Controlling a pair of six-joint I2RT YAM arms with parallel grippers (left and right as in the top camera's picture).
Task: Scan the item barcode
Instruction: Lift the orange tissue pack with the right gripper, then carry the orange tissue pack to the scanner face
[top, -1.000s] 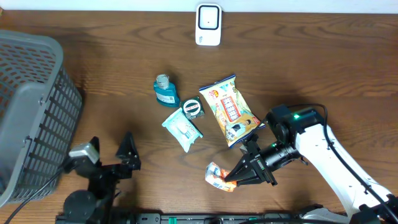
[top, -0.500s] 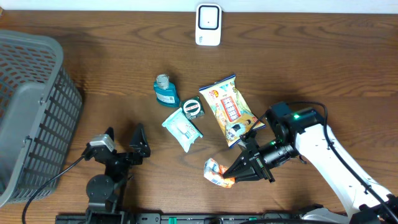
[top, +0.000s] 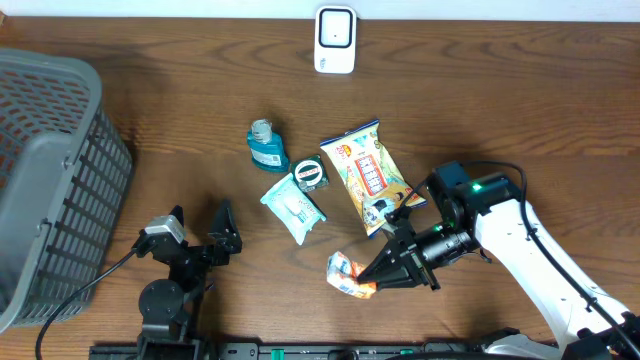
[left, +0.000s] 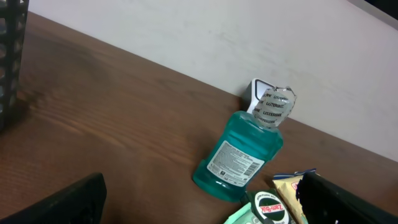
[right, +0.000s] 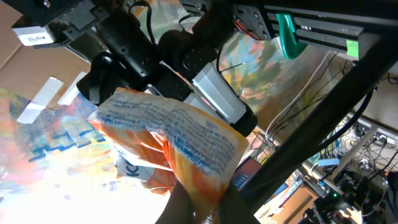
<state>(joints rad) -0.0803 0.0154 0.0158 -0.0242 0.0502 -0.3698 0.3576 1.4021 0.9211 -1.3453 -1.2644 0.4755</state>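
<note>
Above the table (top: 500, 110), your right gripper (top: 373, 286) clamps the orange packet (top: 345, 275), seemingly by its corner, so it could slip.

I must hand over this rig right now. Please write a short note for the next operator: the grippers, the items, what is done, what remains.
Right gripper: shut on the orange packet, near the table's front edge.
Left gripper: open, holding nothing, front left.
Scanner: far edge, centre; the packet is not near it.
Mouthwash bottle, round tin, wipes pack and snack bag lie mid-table; basket at the left.
Done: packet gripped.
Left: bring it to the scanner and present its barcode.
</note>
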